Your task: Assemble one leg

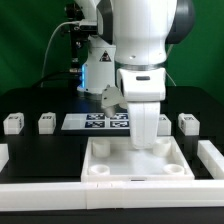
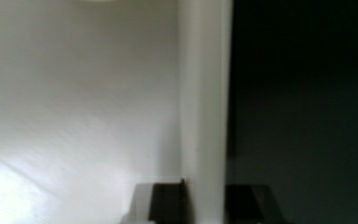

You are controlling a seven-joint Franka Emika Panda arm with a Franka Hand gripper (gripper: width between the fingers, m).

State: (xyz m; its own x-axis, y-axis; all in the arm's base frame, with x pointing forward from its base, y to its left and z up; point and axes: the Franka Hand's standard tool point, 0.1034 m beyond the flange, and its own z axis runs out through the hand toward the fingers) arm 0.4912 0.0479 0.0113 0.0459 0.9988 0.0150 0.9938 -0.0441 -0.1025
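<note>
The large white square tray (image 1: 100, 165) lies in the middle of the black table. My gripper (image 1: 148, 142) reaches down onto the tray's back wall. In the wrist view the wall (image 2: 202, 100) runs straight between my two dark fingers (image 2: 167, 205), which press on both sides of it; the gripper (image 2: 206, 205) is shut on the wall. Small white legs with tags stand in a row behind the tray: two at the exterior view's left (image 1: 12, 122) (image 1: 46, 123) and two at its right (image 1: 187, 122). None is held.
The marker board (image 1: 100, 121) lies flat behind the tray between the legs. White rails border the work area at the front (image 1: 60, 188) and at the exterior view's right (image 1: 210, 155). Another robot arm stands at the back (image 1: 80, 40).
</note>
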